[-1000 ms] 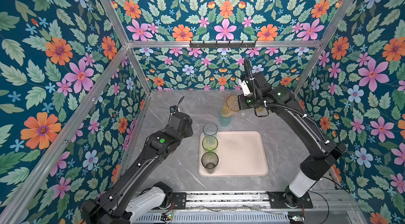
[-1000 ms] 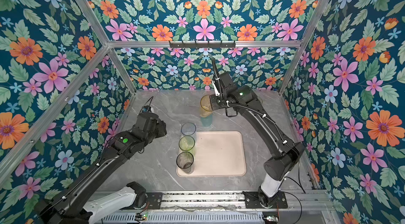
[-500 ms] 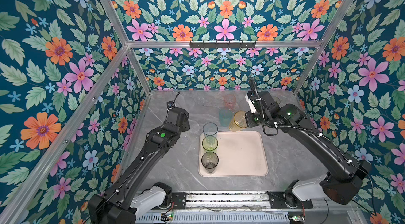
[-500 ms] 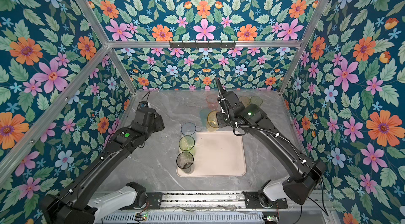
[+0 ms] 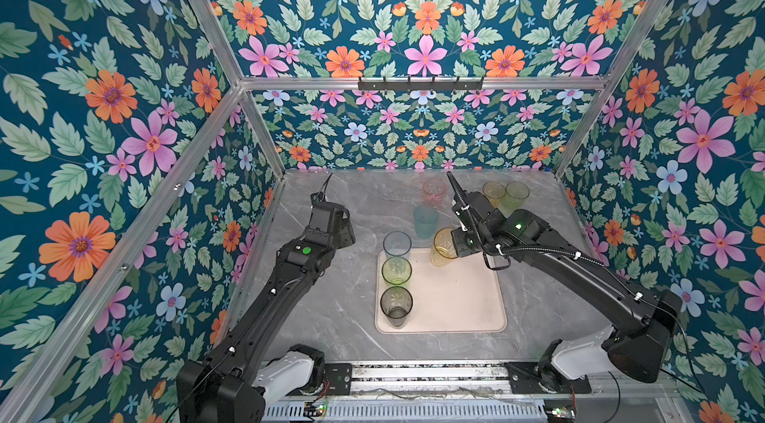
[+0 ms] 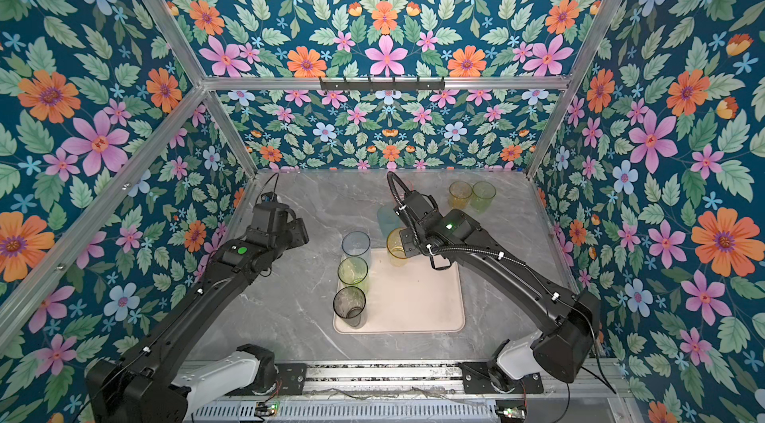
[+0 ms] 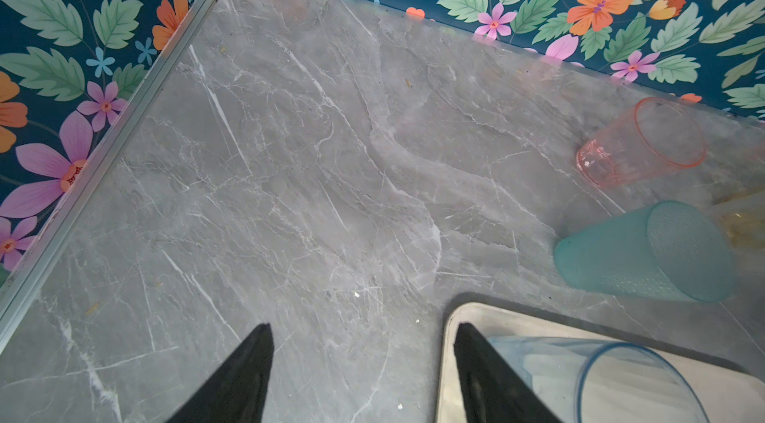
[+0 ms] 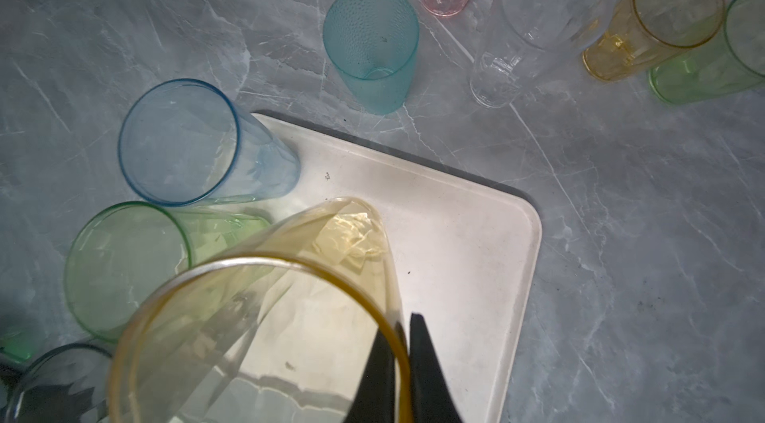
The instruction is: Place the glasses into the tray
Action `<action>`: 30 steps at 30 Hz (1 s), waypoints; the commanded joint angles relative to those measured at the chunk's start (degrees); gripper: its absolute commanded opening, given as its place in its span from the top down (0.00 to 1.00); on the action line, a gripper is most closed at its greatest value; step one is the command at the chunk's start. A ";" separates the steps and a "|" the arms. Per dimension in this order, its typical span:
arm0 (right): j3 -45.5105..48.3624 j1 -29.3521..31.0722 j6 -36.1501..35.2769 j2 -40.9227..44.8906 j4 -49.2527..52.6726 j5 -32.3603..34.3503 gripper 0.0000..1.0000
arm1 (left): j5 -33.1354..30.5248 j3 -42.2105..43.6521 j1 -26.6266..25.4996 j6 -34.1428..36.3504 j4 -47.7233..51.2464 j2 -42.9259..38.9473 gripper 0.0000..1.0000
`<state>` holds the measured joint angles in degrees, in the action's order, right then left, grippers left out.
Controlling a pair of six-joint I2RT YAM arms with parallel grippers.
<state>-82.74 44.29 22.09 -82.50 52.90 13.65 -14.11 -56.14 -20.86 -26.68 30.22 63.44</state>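
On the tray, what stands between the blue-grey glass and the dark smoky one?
The yellow-green glass, upright, in a row with them along the tray's edge; both top views show it.

On the table (image 5: 339, 317), centre, toward 6 o'clock: the tray (image 5: 455, 309). Along the tray's 9 o'clock edge, a row of 3 tumblers (image 5: 396, 272), upright, lined from 12 to 6. At the tray's 12 o'clock edge, just at 3 o'clock of the row's far end: the held tumbler (image 5: 442, 247), rim pinched between the fingers of the right gripper (image 8: 407, 342). Off the tray at 12 o'clock, on the table: the near tumbler (image 5: 425, 221). Behind it, closer to the back wall: the rear tumbler (image 5: 434, 190). At 1 o'clock, by the back wall: a pair of tumblers (image 5: 494, 194), side by side. Between rear tumbler and pair, in the right wrist view: 1 more tumbler (image 8: 534, 19). At 10 o'clock of the tray, above bare table, just beside the tray's corner: the left gripper (image 7: 363, 330).
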 commanded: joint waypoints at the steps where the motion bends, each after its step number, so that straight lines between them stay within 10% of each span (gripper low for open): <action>1: 1.80 0.19 1.31 -0.35 -3.94 1.27 1.00 | 0.96 0.89 0.82 0.49 -1.91 -0.41 0.28; 30: 5.59 -0.78 2.00 -8.19 -9.97 1.91 1.00 | 4.09 2.88 2.20 -0.66 -2.95 -0.73 0.29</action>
<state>-76.77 43.72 23.62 -90.39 44.21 15.14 -10.44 -53.17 -18.76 -27.11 28.42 62.65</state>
